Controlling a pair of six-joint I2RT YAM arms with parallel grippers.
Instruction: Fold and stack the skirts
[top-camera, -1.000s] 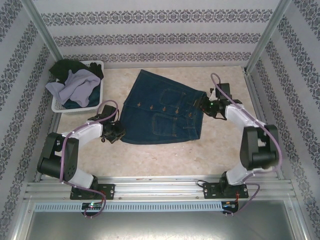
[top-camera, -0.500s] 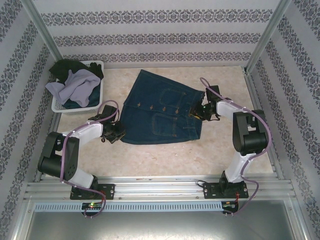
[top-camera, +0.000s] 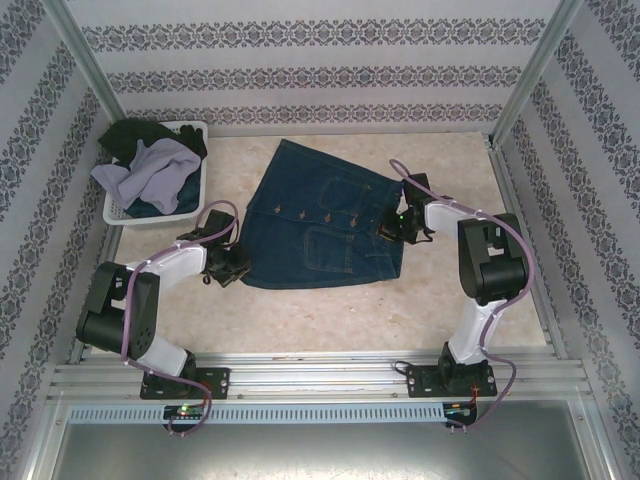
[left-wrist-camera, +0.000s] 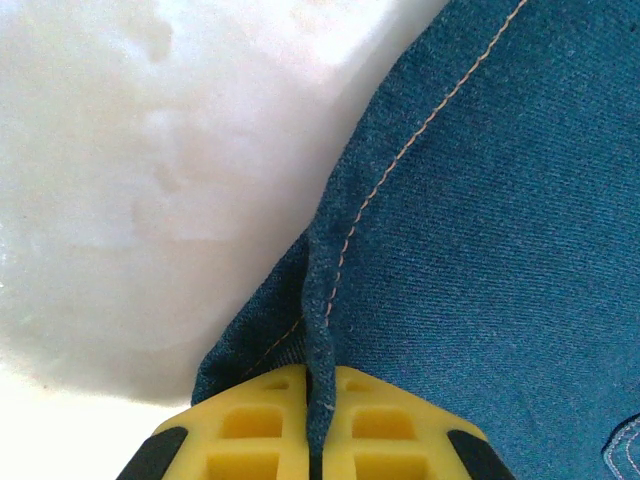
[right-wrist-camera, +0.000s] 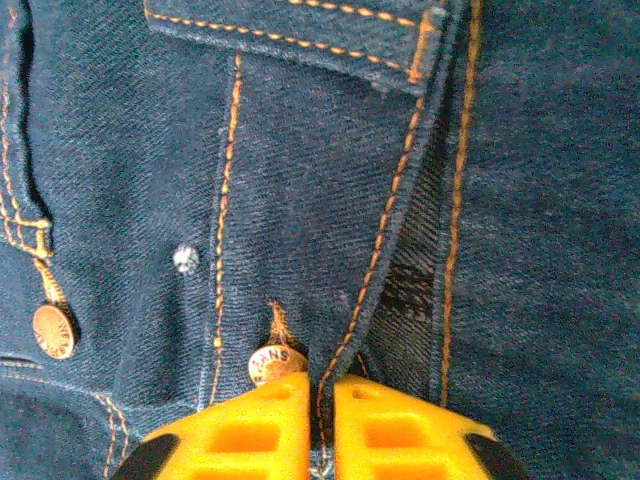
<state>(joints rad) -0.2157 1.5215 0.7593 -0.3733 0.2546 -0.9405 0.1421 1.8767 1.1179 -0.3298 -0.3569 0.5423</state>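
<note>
Mottled pale table (top-camera: 330, 315), patterned walls (top-camera: 300, 80). Denim skirt (top-camera: 320, 225) flat between jaws; left jaws pinch hem, right jaws pinch waistband. Basket (top-camera: 150, 216) beyond left jaws.

left tool (left-wrist-camera: 318, 425) | yellow fingers (left-wrist-camera: 240, 435) pinching denim skirt (left-wrist-camera: 480, 250) hem fold | pale table (left-wrist-camera: 150, 180) beside

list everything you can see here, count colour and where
denim skirt: one, dark blue, spread flat mid-table
lavender-grey skirt: one, crumpled in the basket
black skirt: one, at the basket's far end
dark blue cloth: one, partly buried at the basket's near end
basket: one, white, far left of the table
table: one, pale marbled
left pincer: yellow fingers, shut on the denim skirt's near-left hem
right pincer: yellow fingers, shut on its right edge
</note>
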